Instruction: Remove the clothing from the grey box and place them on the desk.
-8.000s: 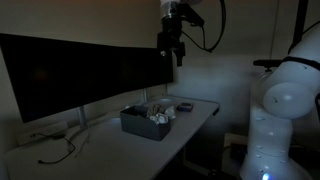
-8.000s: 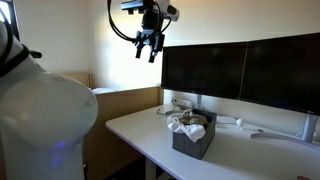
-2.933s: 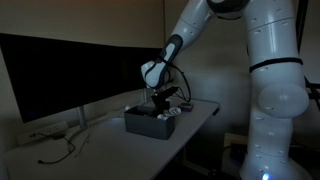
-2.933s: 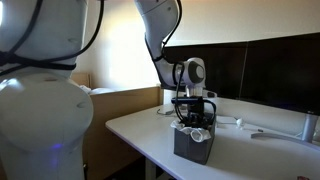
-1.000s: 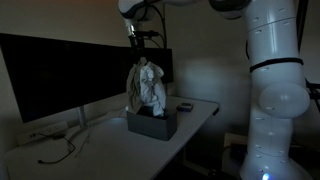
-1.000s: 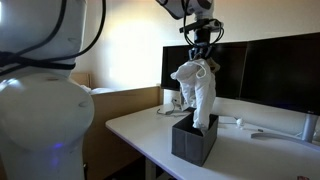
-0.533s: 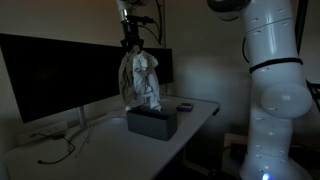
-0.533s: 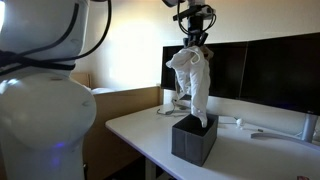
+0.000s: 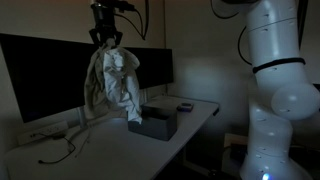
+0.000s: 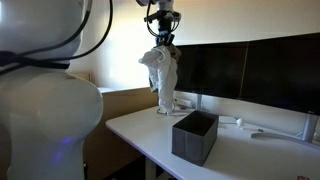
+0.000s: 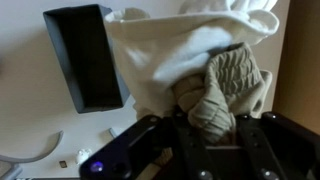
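A bundle of pale clothing (image 9: pixel 113 85) hangs high in the air from my gripper (image 9: pixel 106 40), which is shut on its top. In both exterior views the cloth (image 10: pixel 161 75) dangles beside the grey box (image 9: pixel 153 123), off to the left of it, with its lower end near the desk. The grey box (image 10: pixel 194 136) stands on the white desk (image 10: pixel 250 150). In the wrist view the clothing (image 11: pixel 205 60) fills the picture above my gripper (image 11: pixel 212 125), and the dark box (image 11: pixel 83 58) lies at upper left, looking empty inside.
Wide dark monitors (image 9: pixel 50 75) stand along the back of the desk (image 9: pixel 110 150), with cables (image 9: pixel 55 150) lying in front of them. A small dark object (image 9: pixel 185 106) sits near the desk's far corner. My arm's large white body (image 9: pixel 280 90) stands beside the desk.
My gripper has carried the hanging clothing sideways, away from above the box and along the desk. The cloth's lower end has left the box.
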Controlling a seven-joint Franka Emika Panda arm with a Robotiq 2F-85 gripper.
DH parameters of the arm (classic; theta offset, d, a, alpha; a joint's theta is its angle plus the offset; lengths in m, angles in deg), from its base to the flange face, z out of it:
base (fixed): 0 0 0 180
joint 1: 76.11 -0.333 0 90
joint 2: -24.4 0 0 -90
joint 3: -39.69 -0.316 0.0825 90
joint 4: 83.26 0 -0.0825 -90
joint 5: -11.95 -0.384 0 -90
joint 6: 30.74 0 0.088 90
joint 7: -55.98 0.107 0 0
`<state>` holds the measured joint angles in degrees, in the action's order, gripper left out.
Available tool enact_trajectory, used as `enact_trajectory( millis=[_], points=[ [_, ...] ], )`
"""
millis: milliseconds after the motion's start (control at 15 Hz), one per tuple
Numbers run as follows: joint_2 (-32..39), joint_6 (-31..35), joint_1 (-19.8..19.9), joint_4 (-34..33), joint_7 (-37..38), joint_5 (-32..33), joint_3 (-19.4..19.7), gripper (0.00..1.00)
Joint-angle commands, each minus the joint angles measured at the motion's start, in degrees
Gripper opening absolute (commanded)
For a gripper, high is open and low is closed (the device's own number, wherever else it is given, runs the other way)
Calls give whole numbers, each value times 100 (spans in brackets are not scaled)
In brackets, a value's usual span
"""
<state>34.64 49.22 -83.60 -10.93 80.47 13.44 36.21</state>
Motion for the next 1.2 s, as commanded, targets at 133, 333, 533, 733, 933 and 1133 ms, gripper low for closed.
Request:
enact_trajectory(
  millis=[133,333,533,733,933,1133],
  points=[
    [-266,141,-446,485,922,-143,-281,12],
    [-257,175,-568,738,1226,-93,-305,11],
    [-300,287,-604,1037,1493,-93,-300,48],
    [-362,530,-606,1290,1660,-56,-295,66],
    [-430,700,-577,1427,1772,-15,-341,86],
    [-507,743,-534,1543,1749,-12,-334,99]
  ],
)
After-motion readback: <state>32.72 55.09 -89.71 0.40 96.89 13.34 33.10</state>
